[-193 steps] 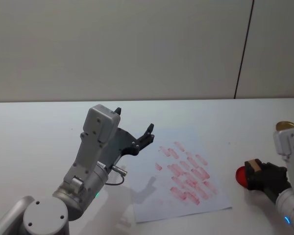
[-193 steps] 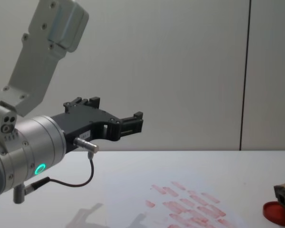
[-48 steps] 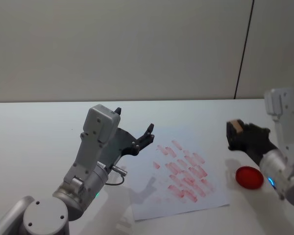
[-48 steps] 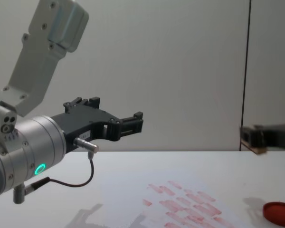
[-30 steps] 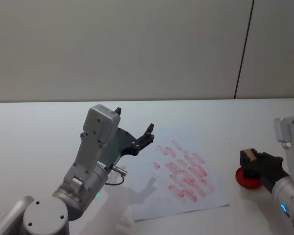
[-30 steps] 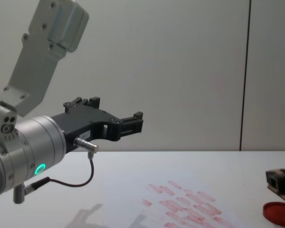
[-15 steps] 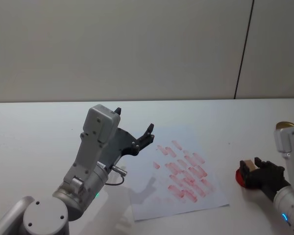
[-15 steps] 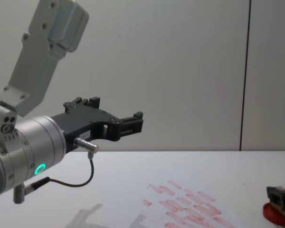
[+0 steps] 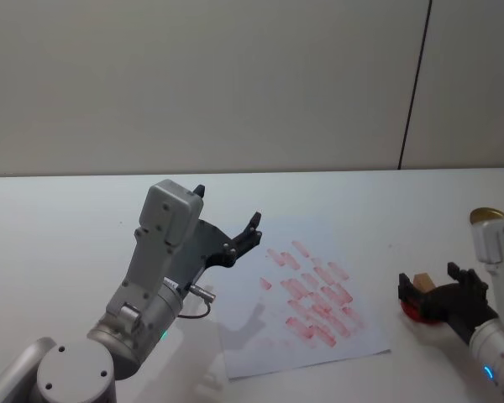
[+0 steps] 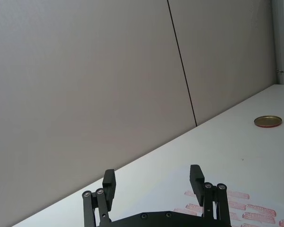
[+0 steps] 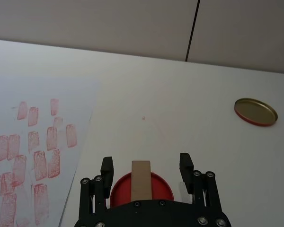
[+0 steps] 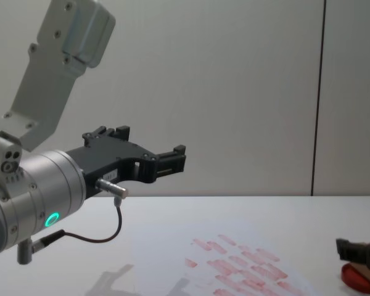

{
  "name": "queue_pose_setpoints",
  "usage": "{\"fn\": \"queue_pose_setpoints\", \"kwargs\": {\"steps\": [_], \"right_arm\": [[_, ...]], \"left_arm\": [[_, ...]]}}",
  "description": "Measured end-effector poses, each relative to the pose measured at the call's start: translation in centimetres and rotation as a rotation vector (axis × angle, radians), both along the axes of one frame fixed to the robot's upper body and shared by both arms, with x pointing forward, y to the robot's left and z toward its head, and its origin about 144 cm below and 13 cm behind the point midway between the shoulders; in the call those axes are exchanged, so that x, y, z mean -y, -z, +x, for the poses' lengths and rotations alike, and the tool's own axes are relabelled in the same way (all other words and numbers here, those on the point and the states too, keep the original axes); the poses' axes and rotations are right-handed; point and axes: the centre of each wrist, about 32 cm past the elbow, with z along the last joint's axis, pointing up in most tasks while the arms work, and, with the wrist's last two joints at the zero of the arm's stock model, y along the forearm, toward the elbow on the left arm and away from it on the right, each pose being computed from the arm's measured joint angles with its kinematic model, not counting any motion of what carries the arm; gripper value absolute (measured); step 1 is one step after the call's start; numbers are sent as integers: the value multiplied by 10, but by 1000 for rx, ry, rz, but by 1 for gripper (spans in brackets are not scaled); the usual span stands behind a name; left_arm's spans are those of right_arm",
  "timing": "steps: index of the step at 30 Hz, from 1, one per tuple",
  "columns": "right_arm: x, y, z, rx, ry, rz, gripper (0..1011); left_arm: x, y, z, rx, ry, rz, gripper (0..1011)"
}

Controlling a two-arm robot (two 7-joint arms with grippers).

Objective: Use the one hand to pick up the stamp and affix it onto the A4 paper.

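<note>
The right gripper [image 11: 145,166] sits low over the red ink pad [image 11: 163,190] off the right side of the A4 paper [image 9: 319,340], fingers spread wide. The wooden stamp [image 11: 141,178] stands upright on the pad between them, and neither finger [image 11: 107,168] touches it. A gold lid [image 11: 255,111] lies on the white table [image 9: 59,235] farther back. The left gripper [image 9: 227,220] hangs in the air left of the paper, fingers apart and holding nothing.

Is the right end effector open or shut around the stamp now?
Open. The right end effector has its fingers spread clear of the stamp, which stands upright on the red ink pad.
</note>
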Motion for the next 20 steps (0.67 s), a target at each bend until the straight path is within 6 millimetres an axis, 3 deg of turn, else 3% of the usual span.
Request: {"fn": "queue_pose_setpoints", "kwargs": {"steps": [8, 20], "right_arm": [[2, -6, -6, 86, -8, -1, 1001], [9, -16, -18, 212, -20, -12, 1001]], "left_arm": [[0, 0, 0, 0, 0, 0, 993], [0, 0, 0, 0, 0, 0, 993]]}}
